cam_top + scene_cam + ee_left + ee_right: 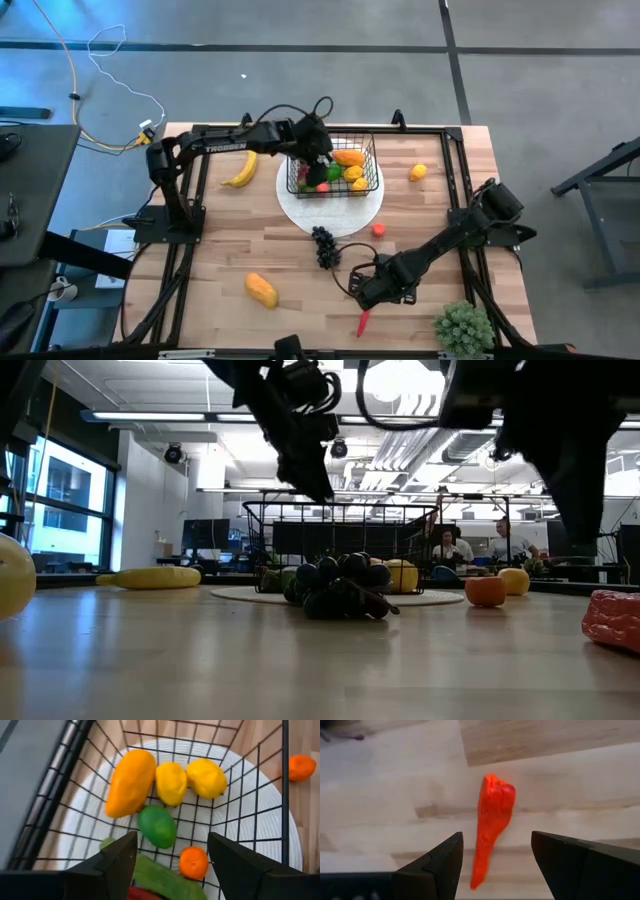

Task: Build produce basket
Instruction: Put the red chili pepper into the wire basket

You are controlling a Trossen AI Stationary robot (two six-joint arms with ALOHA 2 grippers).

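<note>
The black wire basket [345, 160] stands on a round white plate [335, 212]. It holds an orange fruit [130, 782], two lemons [171, 781], a green fruit [157, 825], a small orange [194, 862] and a cucumber [160, 880]. My left gripper [172, 865] hovers open above the basket's inside. My right gripper [495, 865] is open over the red chili [492, 820], which lies flat on the table between the fingers, untouched. Still on the table are the grapes [325, 245], a banana [240, 170] and a yellow-orange fruit [262, 290].
A small red fruit [379, 230] lies just near of the plate and a yellow fruit [418, 172] right of the basket. A green bushy plant [463, 328] stands at the near right corner, close to my right arm. The yellow-orange fruit lies near left.
</note>
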